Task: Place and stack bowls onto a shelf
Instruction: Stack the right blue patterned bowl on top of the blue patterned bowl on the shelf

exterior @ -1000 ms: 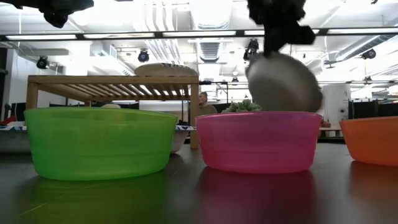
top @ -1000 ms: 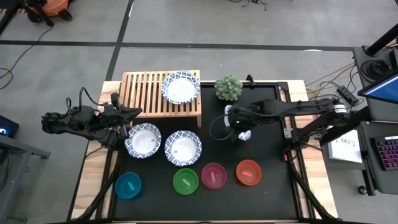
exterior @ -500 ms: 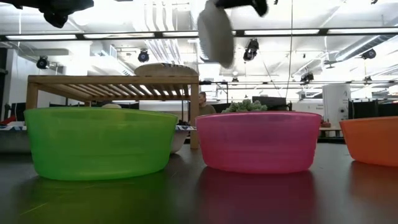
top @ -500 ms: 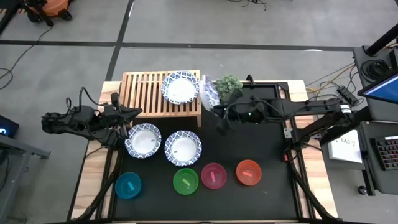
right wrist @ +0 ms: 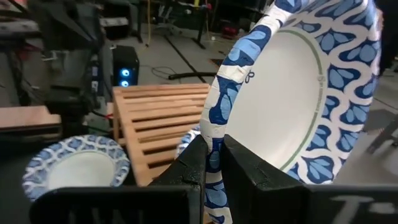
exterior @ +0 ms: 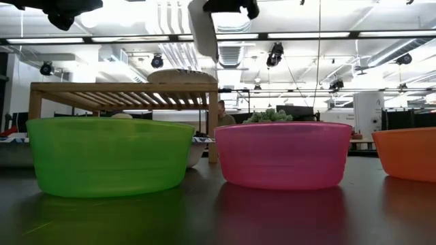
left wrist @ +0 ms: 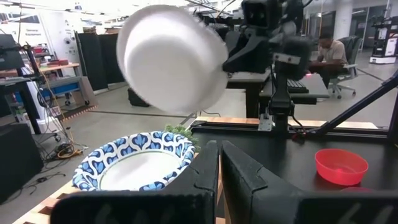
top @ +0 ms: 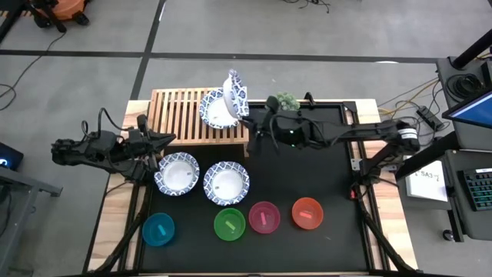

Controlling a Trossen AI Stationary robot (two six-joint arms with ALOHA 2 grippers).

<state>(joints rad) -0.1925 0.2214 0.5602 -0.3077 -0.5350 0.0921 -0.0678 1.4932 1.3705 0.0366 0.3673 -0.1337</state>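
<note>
Blue-and-white patterned bowls, bright plastic ones.
White bowls (top: pixel 177 173) carry blue leaf-pattern rims; small plastic bowls are teal (top: pixel 158 228), green (top: pixel 229 224), pink (top: pixel 264 217), orange-red (top: pixel 307 213); the slatted shelf (top: pixel 178 115) is pale wood.

The right arm is reaching across the table from its base at the right edge, bent sharply at the elbow with its forearm pointing toward the far left, its wrist raised. The right gripper (top: pixel 244 114) is pinching the rim of a patterned bowl (top: pixel 234 94) between its two dark fingers (right wrist: pixel 249 171), holding it tilted on edge in the air. The left arm is held raised and folded along the table's left edge, and the left gripper (top: pixel 165 138) is pointing right with its fingers (left wrist: pixel 249 177) pressed together, holding nothing.
</note>
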